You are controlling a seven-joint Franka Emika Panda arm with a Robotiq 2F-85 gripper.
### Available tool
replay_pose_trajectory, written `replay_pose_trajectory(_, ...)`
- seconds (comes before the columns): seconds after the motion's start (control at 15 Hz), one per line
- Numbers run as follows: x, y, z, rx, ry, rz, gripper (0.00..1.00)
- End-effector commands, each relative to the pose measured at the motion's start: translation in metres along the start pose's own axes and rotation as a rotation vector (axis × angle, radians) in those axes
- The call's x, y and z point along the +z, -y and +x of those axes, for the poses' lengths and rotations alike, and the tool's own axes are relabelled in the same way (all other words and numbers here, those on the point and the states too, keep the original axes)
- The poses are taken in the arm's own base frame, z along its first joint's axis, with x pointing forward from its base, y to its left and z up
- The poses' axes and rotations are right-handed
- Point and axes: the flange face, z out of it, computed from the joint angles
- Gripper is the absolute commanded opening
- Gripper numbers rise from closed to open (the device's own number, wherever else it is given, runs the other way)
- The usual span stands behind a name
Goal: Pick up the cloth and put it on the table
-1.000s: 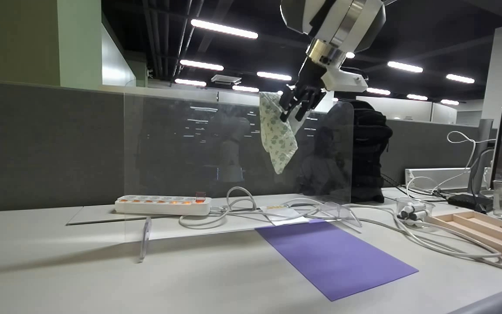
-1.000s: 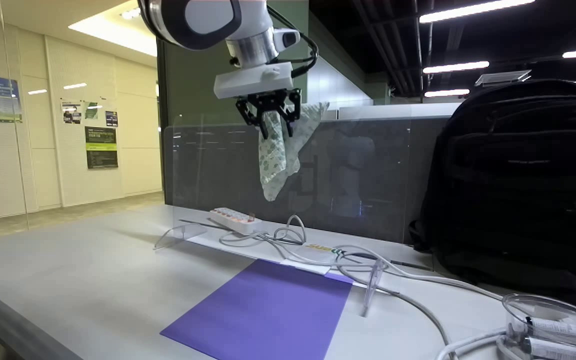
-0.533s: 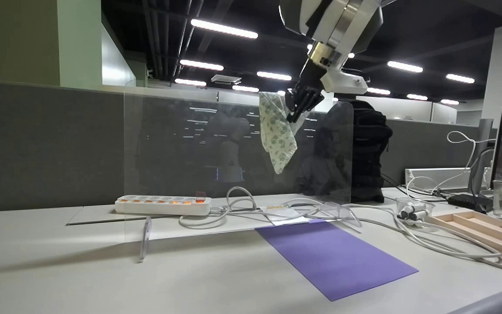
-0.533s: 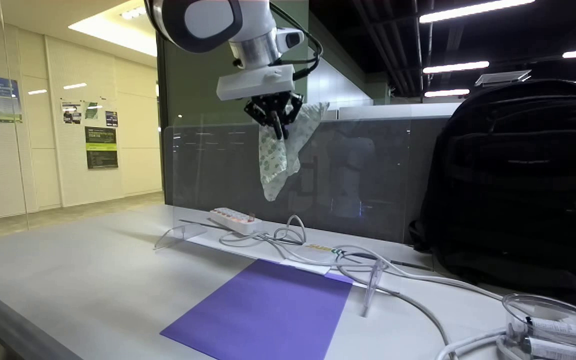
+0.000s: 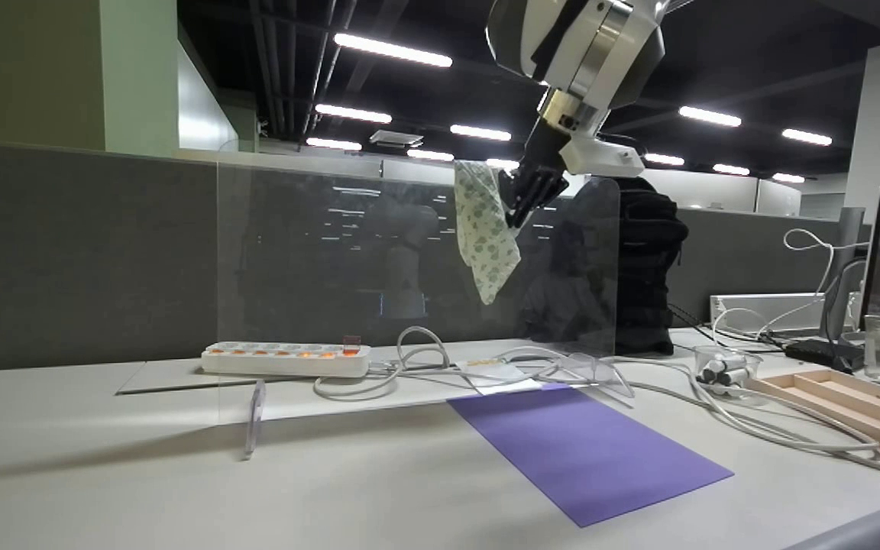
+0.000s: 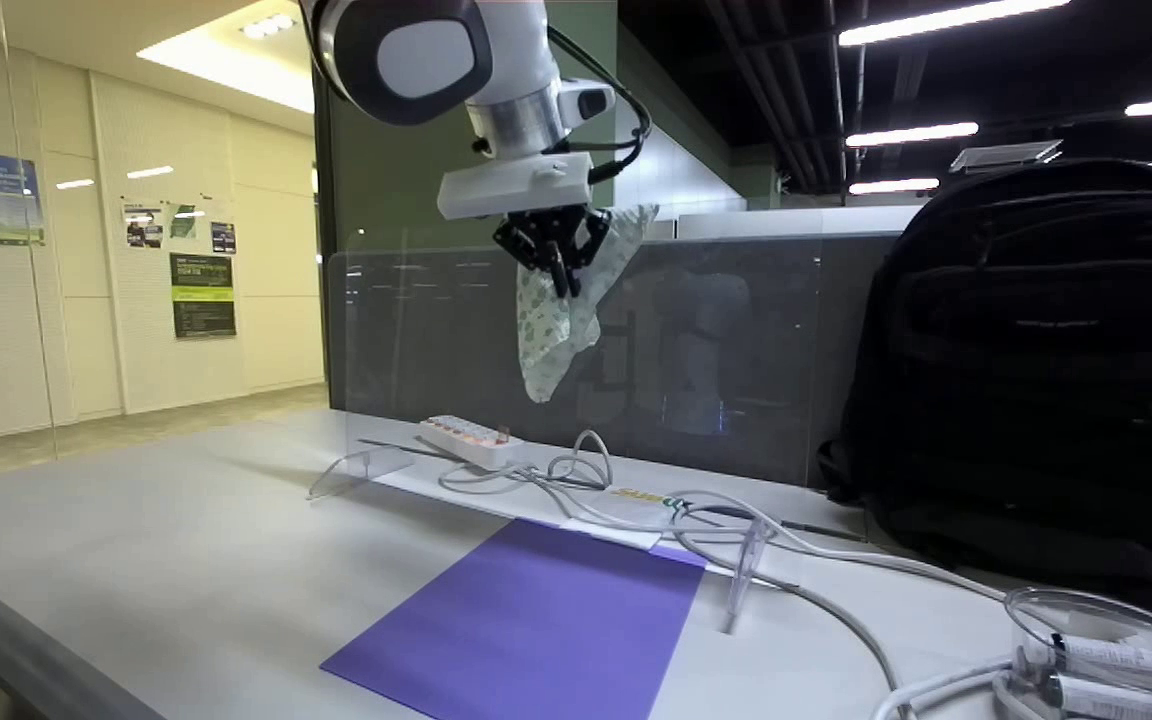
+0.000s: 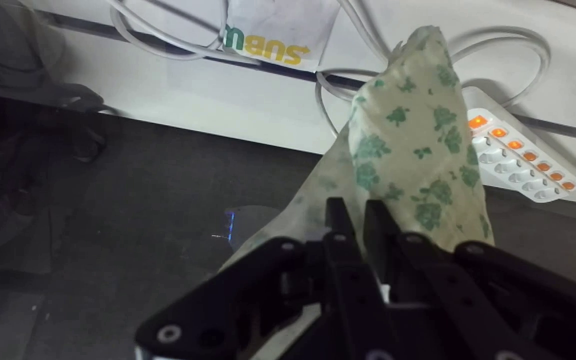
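A clear plastic panel [image 5: 318, 267] likely props the limp green-patterned cloth [image 5: 486, 237] near the far edge of the pale surface [image 5: 333, 489]; black pincer [image 7: 357, 205]: grip unclear.

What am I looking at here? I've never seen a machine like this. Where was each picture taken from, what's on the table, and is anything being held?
This is a robot arm ending in a black hand with two fingers, its way of grasping things. Two pictures come from cameras standing outside the robot; the third comes from a camera on the arm itself, looking past the fingers. On the table are a purple mat, a power strip, a printed paper and a black backpack. A pale cloth with green leaf shapes hangs above the table, apparently over a clear panel. The fingers are close together right by the cloth, but I can't tell whether they are pinching it.
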Motion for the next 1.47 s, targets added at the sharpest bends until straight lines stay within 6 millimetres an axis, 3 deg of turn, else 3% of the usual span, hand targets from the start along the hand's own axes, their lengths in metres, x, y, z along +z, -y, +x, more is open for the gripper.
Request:
replay_pose_trajectory(0.0,0.003,-0.003,0.001,0.015,0.030,0.031,0.47)
replay_pose_trajectory(0.47,0.011,0.005,-0.007,-0.054,0.121,0.102,0.94)
replay_pose_trajectory(0.6,0.013,0.010,-0.005,-0.078,0.121,0.112,1.00)
replay_pose_trajectory(1.07,0.026,0.035,-0.001,-0.124,0.135,0.149,0.99)
replay_pose_trajectory(1.13,0.029,0.037,0.000,-0.126,0.139,0.155,0.75)
replay_pose_trajectory(1.27,0.030,0.039,0.002,-0.123,0.135,0.155,0.70)
replay_pose_trajectory(1.4,0.029,0.036,0.005,-0.120,0.126,0.148,0.54)
